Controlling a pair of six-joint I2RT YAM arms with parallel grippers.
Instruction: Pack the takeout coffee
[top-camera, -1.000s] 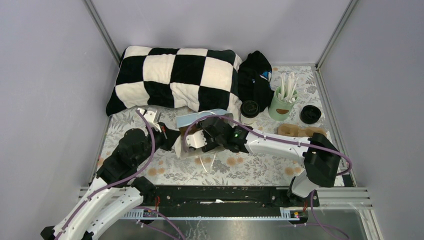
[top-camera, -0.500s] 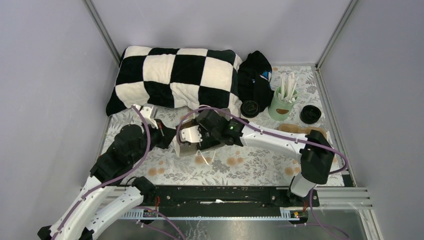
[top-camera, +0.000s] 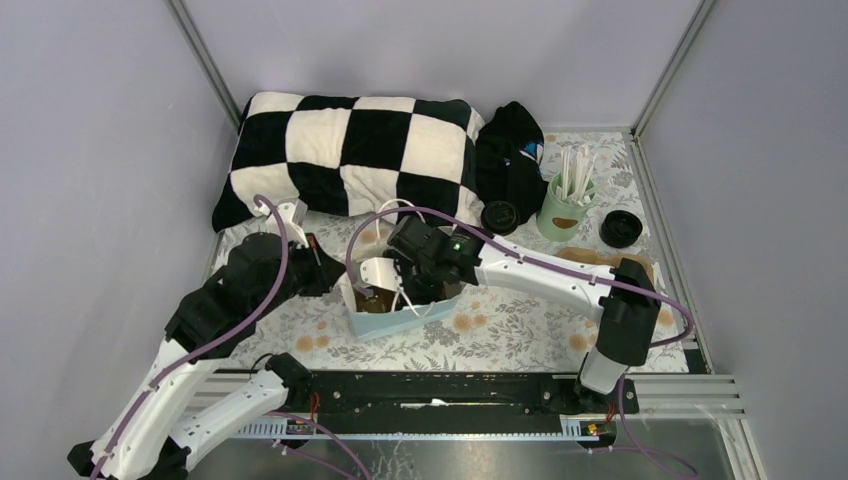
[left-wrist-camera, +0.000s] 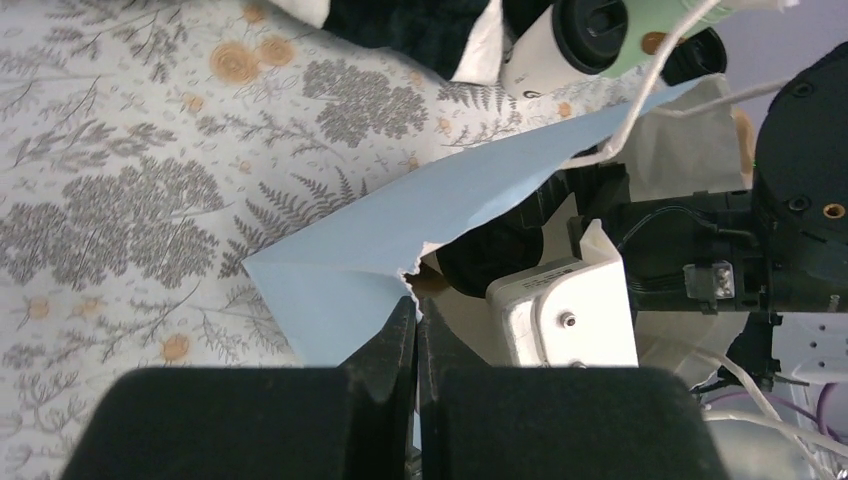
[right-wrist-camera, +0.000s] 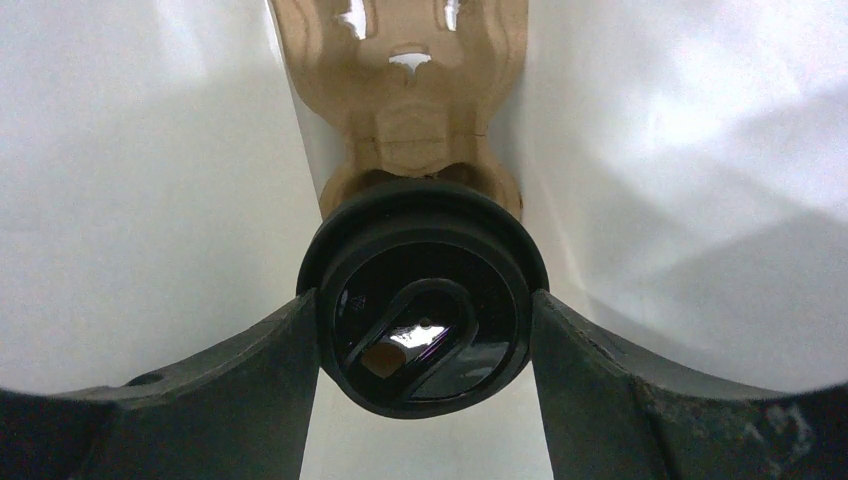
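Top view: the blue bag (top-camera: 400, 322) is sitting between the arms, with the right gripper (top-camera: 383, 290) reaching inside. Left wrist: the left gripper (left-wrist-camera: 415, 325) is pinching the bag's rim, jaws pressed together. Right wrist: spread fingers (right-wrist-camera: 250, 370) are clamping the coffee cup (right-wrist-camera: 423, 325) inside the bag, above the pulp carrier (right-wrist-camera: 410, 120).

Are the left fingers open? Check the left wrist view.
No, the left fingers are shut, pinching the blue bag's torn edge.
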